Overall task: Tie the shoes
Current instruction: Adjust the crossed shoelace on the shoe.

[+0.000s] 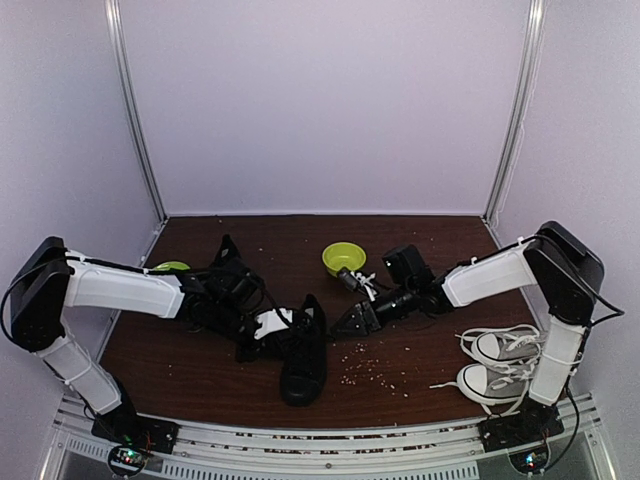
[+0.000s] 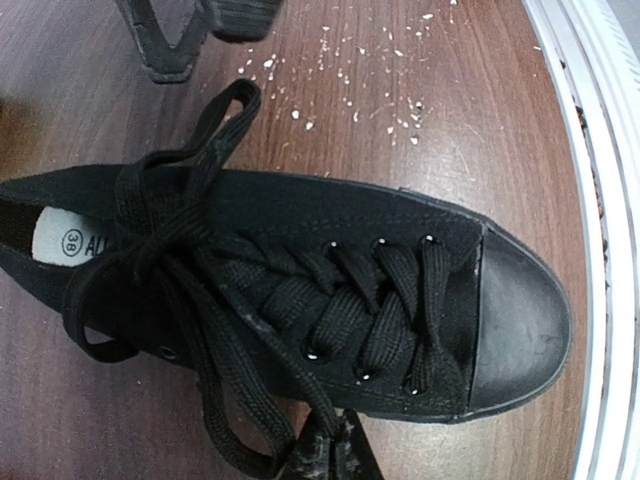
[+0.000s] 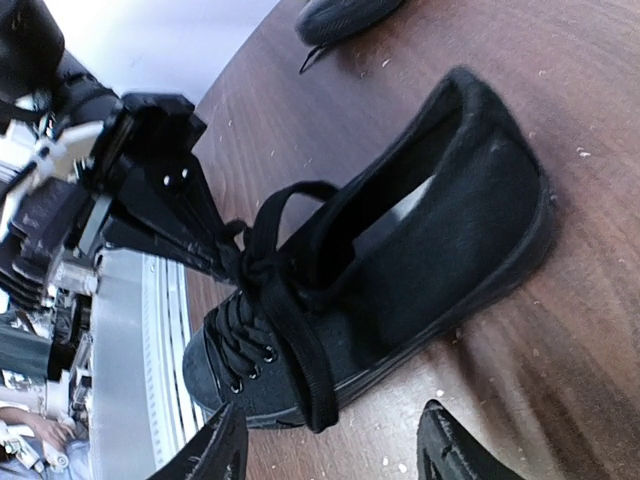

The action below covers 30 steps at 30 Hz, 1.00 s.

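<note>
One black shoe [image 1: 303, 352] stands mid-table with its toe toward the near edge; the left wrist view shows the shoe [image 2: 300, 290] from above, laces crossed in a loose knot. My left gripper [image 1: 292, 322] is at the shoe's left side, shut on a black lace [image 2: 300, 395] that runs between its fingertips [image 2: 335, 450]. My right gripper [image 1: 347, 321] is just right of the shoe, open and empty [image 3: 330, 455], with a lace loop [image 3: 310, 375] hanging down the shoe's side in front of it. The second black shoe [image 3: 342, 14] lies farther back.
A green bowl [image 1: 343, 258] sits behind the right gripper and another green dish [image 1: 172, 266] behind the left arm. Grey-and-white sneakers [image 1: 498, 362] with white laces lie at the right near the arm base. Small crumbs [image 1: 370, 368] dot the wood. The metal rail [image 2: 600, 200] runs along the near edge.
</note>
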Available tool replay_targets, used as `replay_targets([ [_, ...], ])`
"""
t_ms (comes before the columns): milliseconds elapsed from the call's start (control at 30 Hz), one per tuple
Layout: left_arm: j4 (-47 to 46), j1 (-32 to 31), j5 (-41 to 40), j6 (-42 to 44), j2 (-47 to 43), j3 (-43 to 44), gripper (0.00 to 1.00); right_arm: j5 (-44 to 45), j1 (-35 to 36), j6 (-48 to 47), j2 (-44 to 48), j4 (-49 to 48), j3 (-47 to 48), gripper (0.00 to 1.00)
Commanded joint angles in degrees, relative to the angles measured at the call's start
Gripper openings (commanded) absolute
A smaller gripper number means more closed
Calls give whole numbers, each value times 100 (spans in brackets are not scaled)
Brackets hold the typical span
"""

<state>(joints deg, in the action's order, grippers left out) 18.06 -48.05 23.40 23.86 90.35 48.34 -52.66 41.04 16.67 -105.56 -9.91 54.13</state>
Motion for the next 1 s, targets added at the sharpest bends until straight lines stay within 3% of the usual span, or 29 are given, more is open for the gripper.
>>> replay_targets([
  [0,137,23,235,-245,-17,128,0,-22,259,-642,-26,506,264,57],
  [300,239,24,183,-268,185,280,0,214,472,-848,-306,678,546,53],
  [400,254,23,187,-268,202,290,0,337,548,-944,-370,824,679,48],
  [567,311,24,271,-165,181,314,0,537,559,-1001,-358,1007,739,16],
  [667,472,-3,488,212,79,321,0,560,552,-1004,-320,1081,745,2],
  [800,760,-172,390,860,-92,335,0,588,547,-948,-261,1087,770,0],
  [967,1158,-242,-5,999,398,759,0,652,551,-889,-245,1073,816,0],
])
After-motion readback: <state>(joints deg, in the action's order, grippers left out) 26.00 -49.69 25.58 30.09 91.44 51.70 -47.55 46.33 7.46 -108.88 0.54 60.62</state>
